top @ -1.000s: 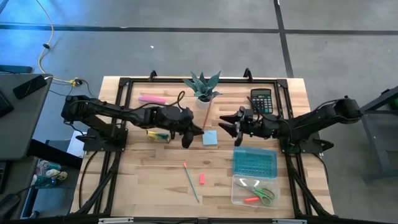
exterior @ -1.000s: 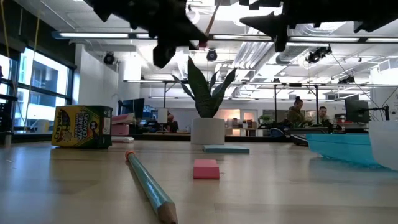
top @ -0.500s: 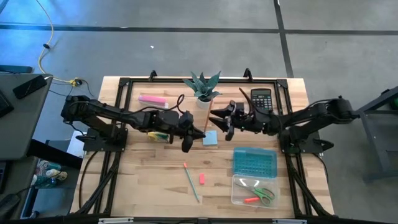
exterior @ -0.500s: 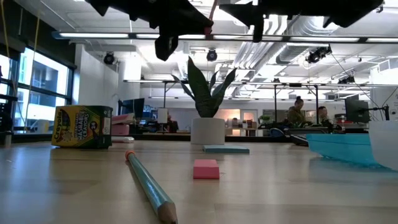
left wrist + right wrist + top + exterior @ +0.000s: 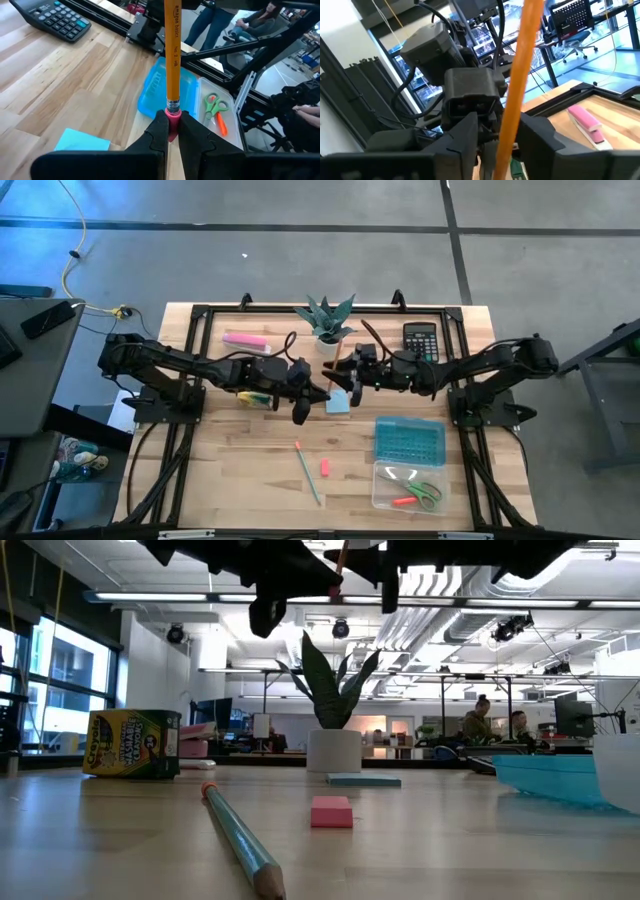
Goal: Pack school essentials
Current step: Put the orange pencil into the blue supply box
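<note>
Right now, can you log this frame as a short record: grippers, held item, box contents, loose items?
left gripper: shut on eraser end of yellow-orange wooden pencil, held off the table
right gripper: open, fingers either side of that pencil
clear plastic box: green-handled scissors, orange pen
loose on table: teal pencil, pink eraser, light blue square notepad

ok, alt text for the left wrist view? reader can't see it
The left gripper pinches an orange pencil upright by its pink eraser end. Beyond it on the wooden table lie a light blue notepad, a black calculator, and a clear box holding green-handled scissors.
</note>
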Controlling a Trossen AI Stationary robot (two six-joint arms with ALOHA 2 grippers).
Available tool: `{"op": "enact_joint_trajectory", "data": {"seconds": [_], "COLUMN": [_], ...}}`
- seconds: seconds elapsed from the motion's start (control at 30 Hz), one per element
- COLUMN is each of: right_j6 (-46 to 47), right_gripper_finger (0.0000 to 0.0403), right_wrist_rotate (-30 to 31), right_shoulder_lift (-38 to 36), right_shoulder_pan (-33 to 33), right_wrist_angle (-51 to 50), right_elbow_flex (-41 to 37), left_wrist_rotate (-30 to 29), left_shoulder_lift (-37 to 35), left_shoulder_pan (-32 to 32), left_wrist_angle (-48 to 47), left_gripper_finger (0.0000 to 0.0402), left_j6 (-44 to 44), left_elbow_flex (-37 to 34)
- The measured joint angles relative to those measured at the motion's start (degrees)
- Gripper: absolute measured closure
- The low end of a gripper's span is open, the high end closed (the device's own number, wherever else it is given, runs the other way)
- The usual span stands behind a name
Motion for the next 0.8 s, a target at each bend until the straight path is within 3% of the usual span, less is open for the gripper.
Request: {"op": "enact_joint_trajectory", "data": {"seconds": [0.43, 0.8], "right_j6": [0.43, 2.16], "right_gripper_finger": [0.0391, 0.0397], "right_wrist_rotate": [-0.07, 0.11], "right_shoulder_lift": [-0.17, -0.26], "right_shoulder_pan": [0.0, 0.02], "right_wrist_angle": [-1.37, -2.57], "right_elbow_flex": [-0.14, -0.14], "left_wrist_rotate": [-1.63, -1.46], "left_shoulder_lift": [0.0, 0.02], "left_shoulder_pan": [0.0, 0.2], "left_wrist_angle": [-1.66, -1.74], "left_gripper_finger": [0.0383, 0.0363], "left_j6": [1.64, 1.19], "left_elbow_flex": [0.0, 0.0]}}
